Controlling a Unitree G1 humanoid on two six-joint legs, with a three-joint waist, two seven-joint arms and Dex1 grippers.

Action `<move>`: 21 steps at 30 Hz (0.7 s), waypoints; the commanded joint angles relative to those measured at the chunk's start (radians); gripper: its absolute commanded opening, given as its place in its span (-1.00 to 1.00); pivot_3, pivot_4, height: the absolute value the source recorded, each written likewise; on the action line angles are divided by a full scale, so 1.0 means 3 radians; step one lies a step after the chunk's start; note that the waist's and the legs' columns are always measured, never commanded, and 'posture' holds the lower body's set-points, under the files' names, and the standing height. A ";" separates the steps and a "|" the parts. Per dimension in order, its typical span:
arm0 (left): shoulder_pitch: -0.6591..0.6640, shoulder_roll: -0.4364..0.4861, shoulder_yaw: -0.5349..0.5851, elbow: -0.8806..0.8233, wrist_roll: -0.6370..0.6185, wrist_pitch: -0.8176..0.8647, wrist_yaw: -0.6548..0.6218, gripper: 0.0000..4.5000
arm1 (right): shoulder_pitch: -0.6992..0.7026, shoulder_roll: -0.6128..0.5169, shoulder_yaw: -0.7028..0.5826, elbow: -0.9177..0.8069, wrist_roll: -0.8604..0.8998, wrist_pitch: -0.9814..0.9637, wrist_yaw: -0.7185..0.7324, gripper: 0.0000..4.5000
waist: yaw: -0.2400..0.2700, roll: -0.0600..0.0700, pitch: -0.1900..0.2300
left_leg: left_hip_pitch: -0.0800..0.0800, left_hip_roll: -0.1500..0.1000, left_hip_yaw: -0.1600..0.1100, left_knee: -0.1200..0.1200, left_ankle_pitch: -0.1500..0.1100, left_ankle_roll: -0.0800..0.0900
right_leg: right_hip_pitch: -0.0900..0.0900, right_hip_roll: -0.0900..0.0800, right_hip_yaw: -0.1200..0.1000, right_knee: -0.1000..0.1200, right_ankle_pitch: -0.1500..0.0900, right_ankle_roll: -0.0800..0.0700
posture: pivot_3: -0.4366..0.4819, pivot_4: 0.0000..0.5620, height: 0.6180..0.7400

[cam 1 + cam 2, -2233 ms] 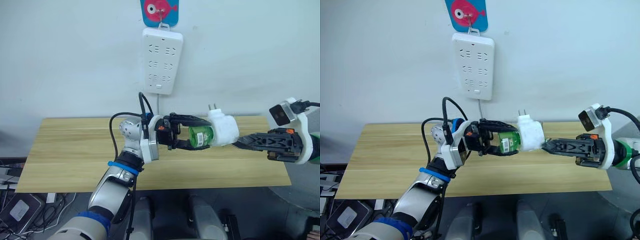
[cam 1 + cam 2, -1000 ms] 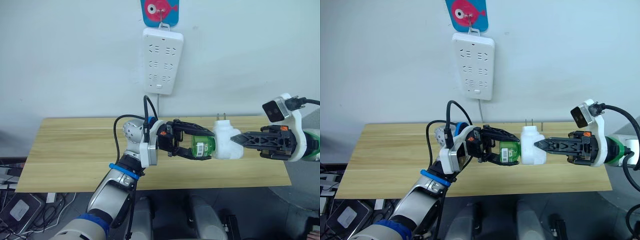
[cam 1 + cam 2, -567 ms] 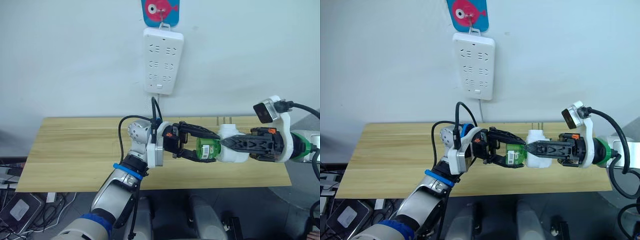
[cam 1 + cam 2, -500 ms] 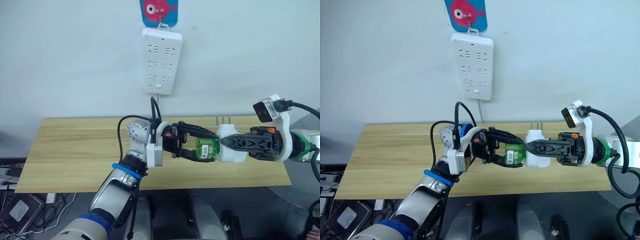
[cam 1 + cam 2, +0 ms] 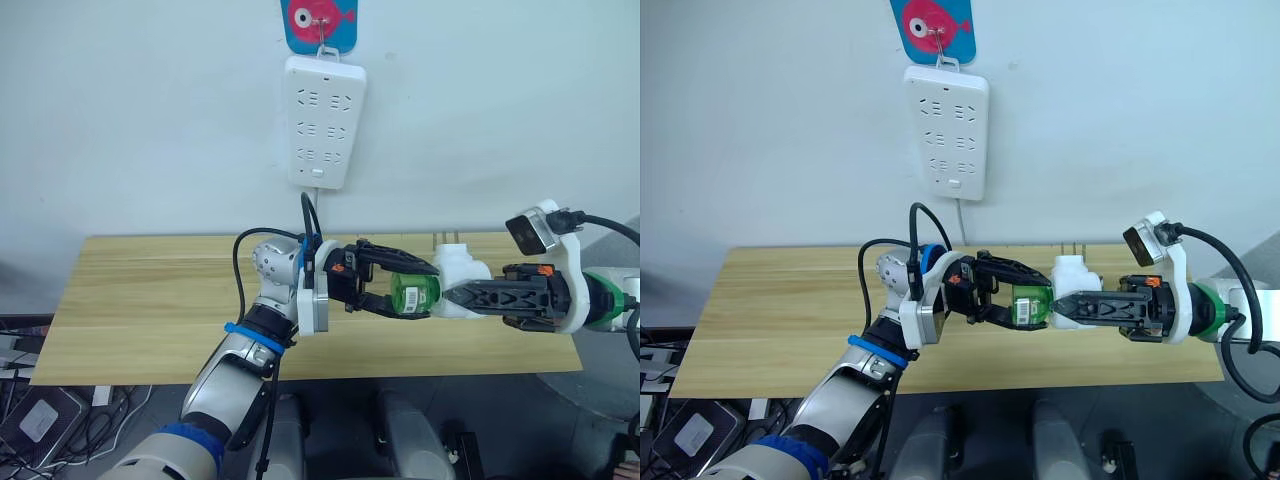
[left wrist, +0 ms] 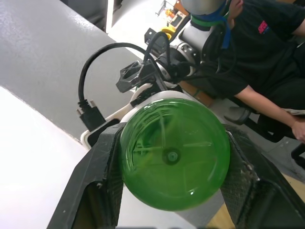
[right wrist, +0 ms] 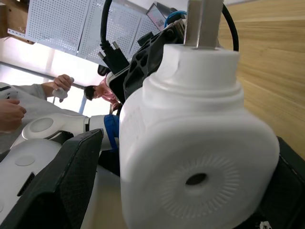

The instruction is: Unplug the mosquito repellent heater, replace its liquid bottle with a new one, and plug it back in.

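Left eye view: both arms meet above the front half of a wooden table (image 5: 140,300). The left gripper (image 5: 400,294) reaches toward the robot's right, its two black fingers closed around a small translucent green liquid bottle (image 5: 414,293) held on its side. The bottle's neck end enters the white mosquito repellent heater (image 5: 462,283), which is held from the opposite side by the right gripper (image 5: 455,297), its fingers closed on the white body. The heater is in the air over the table, with its two metal plug prongs (image 5: 447,238) pointing up and away toward the wall.

Left wrist view: the round green base of the bottle (image 6: 174,153) sits between the two black fingers (image 6: 102,186), which press on its sides; a seated person in dark clothing (image 6: 267,57) appears beyond.

Right wrist view: the heater's rounded face with its small vent hole (image 7: 195,179) lies between that gripper's fingers (image 7: 57,186).

On the wall above the table hangs a long white power strip (image 5: 324,121) from a hook on a blue card with a pink fish (image 5: 320,22); all its sockets are unoccupied.
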 commanded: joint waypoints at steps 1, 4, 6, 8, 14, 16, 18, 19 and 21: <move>-0.0052 -0.0040 0.0035 -0.0032 -0.0013 -0.0037 0.0085 0.04 | 0.0027 -0.0017 -0.0137 -0.0064 0.0078 -0.0038 0.0031 0.99 | 0.0000 0.0000 0.0000 | 0.0000 0.0000 0.0000 0.0000 0.0000 0.0000 | 0.0000 0.0000 0.0000 0.0000 0.0000 0.0000 | -0.35 0.00 1.00; -0.0049 -0.0039 0.0022 -0.0037 -0.0030 -0.0006 0.0076 0.04 | 0.0010 0.0017 -0.0157 -0.0033 0.0078 -0.0044 0.0010 0.92 | 0.0000 0.0000 0.0000 | 0.0000 0.0000 0.0001 0.0000 0.0000 0.0000 | 0.0000 0.0000 0.0001 0.0000 0.0000 0.0000 | -0.37 0.00 1.00; -0.0045 -0.0038 0.0015 -0.0047 -0.0050 0.0028 0.0058 0.04 | 0.0006 0.0029 -0.0172 -0.0008 0.0078 -0.0037 -0.0004 0.75 | -0.0001 0.0000 0.0000 | 0.0000 0.0000 0.0001 0.0000 0.0000 0.0000 | 0.0000 0.0000 0.0000 0.0000 0.0000 0.0000 | -0.37 0.00 1.00; -0.0033 -0.0036 0.0010 -0.0076 -0.0075 0.0066 0.0046 0.04 | -0.0003 0.0046 -0.0187 0.0004 0.0078 -0.0027 0.0016 0.45 | -0.0001 0.0000 0.0000 | 0.0000 -0.0001 0.0001 0.0000 0.0000 0.0000 | 0.0000 0.0000 0.0001 0.0000 0.0000 0.0000 | -0.37 0.00 1.00; -0.0002 -0.0033 0.0005 -0.0136 -0.0124 0.0137 0.0021 0.04 | -0.0015 0.0083 -0.0207 -0.0008 0.0078 -0.0024 0.0038 0.39 | -0.0001 0.0000 0.0000 | 0.0000 0.0000 0.0001 0.0000 0.0000 0.0000 | 0.0000 0.0000 0.0000 0.0000 0.0000 0.0000 | -0.36 0.00 1.00; 0.0002 -0.0026 0.0005 -0.0138 -0.0109 0.0154 0.0024 0.04 | -0.0014 0.0094 -0.0209 -0.0015 0.0078 -0.0030 0.0031 0.39 | -0.0001 0.0000 0.0000 | 0.0000 0.0000 0.0001 0.0000 0.0000 0.0000 | 0.0000 0.0000 0.0000 0.0000 0.0000 0.0000 | -0.36 0.01 1.00; 0.0007 -0.0005 0.0013 -0.0139 -0.0073 0.0257 0.0071 0.19 | -0.0007 0.0120 -0.0215 -0.0027 0.0078 -0.0050 -0.0002 0.39 | -0.0001 0.0000 0.0000 | 0.0000 -0.0001 0.0000 0.0000 0.0000 0.0000 | 0.0000 0.0000 0.0000 0.0000 0.0000 0.0000 | -0.36 0.00 1.00; 0.0008 0.0004 0.0021 -0.0138 -0.0051 0.0327 0.0105 0.35 | -0.0005 0.0131 -0.0218 -0.0029 0.0078 -0.0057 -0.0016 0.39 | -0.0001 0.0000 0.0000 | 0.0000 0.0000 0.0000 0.0000 0.0000 0.0000 | 0.0000 0.0000 0.0000 0.0000 0.0000 0.0000 | -0.36 0.00 1.00; 0.0005 0.0015 0.0038 -0.0157 -0.0014 0.0360 0.0142 0.54 | 0.0002 0.0174 -0.0229 -0.0030 0.0078 -0.0078 -0.0072 0.38 | -0.0002 0.0000 0.0000 | 0.0000 -0.0001 0.0000 0.0000 0.0000 0.0000 | 0.0000 0.0000 0.0000 0.0000 0.0000 0.0000 | -0.35 0.00 1.00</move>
